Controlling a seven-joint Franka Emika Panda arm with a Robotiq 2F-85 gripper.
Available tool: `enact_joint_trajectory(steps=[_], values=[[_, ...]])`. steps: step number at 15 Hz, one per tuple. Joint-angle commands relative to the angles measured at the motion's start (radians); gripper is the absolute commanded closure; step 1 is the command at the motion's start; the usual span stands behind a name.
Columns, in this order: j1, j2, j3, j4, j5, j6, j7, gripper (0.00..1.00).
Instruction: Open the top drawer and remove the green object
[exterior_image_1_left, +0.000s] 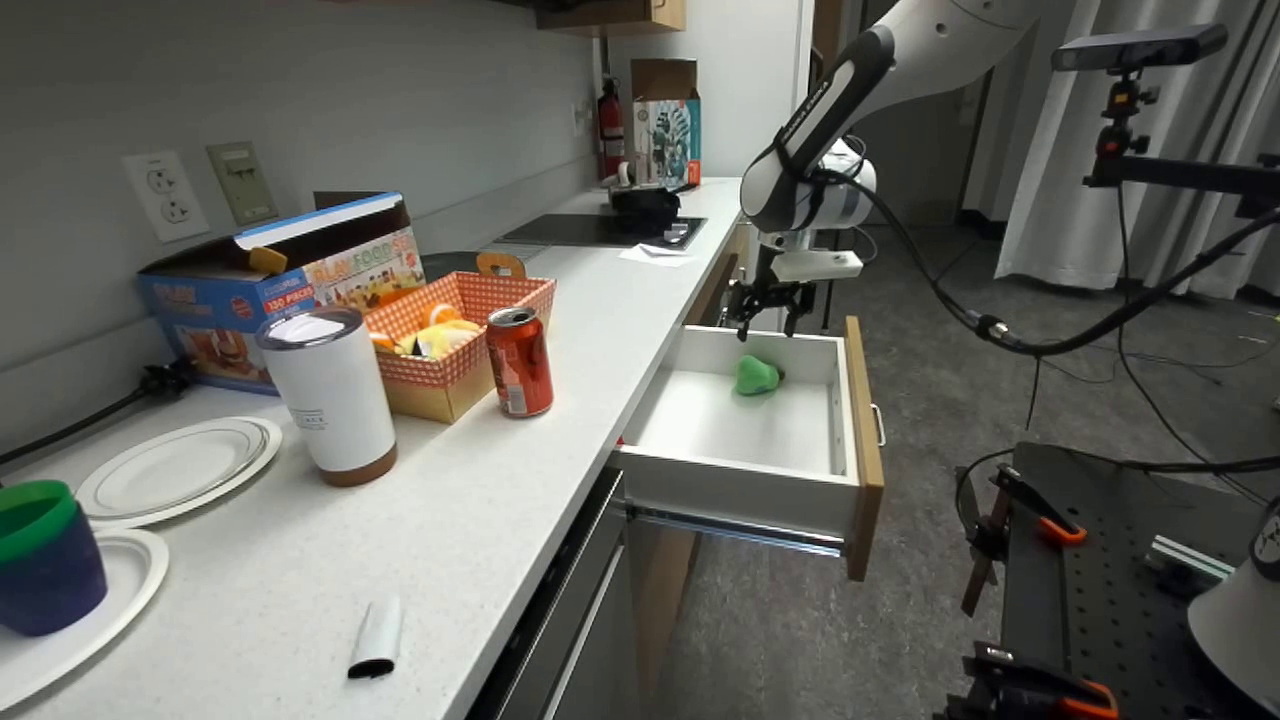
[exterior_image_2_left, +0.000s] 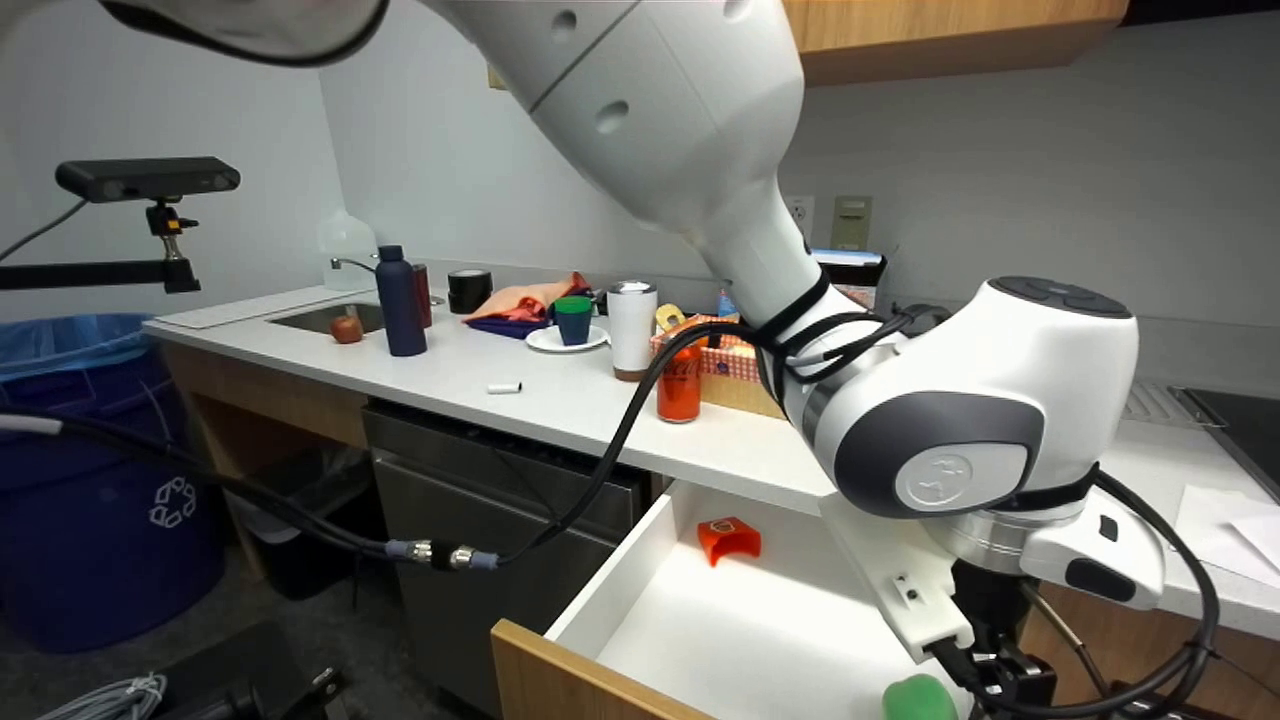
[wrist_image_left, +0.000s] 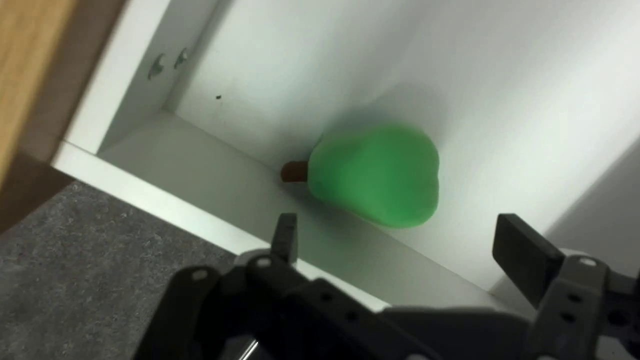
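Has the top drawer (exterior_image_1_left: 740, 492) standing open, right of centre in an exterior view. Holds the Robotiq gripper (exterior_image_1_left: 767, 331) above its far side, spread wide, gripping nothing. Has the green pear (wrist_image_left: 375, 175) on the drawer floor, mid-frame in the wrist view: between the fingertips (wrist_image_left: 285, 240) left to right, farther up, touching neither. Points a brown stem (wrist_image_left: 294, 171) toward frame left.

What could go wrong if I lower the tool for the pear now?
The open tool may knock the side wall of the drawer, because the pear lies close to it. The pear's rounded body, narrowing toward the stem, could also roll away or slip out as the tool closes.
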Motion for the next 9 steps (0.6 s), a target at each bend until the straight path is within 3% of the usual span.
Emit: enact_joint_trajectory(steps=[1, 9], values=[[-0.028, 0.094, 0.035, 0.114, 0.037, -0.047, -0.008, 0.00], [-0.033, 0.208, 0.039, 0.227, 0.040, -0.093, 0.046, 0.00]])
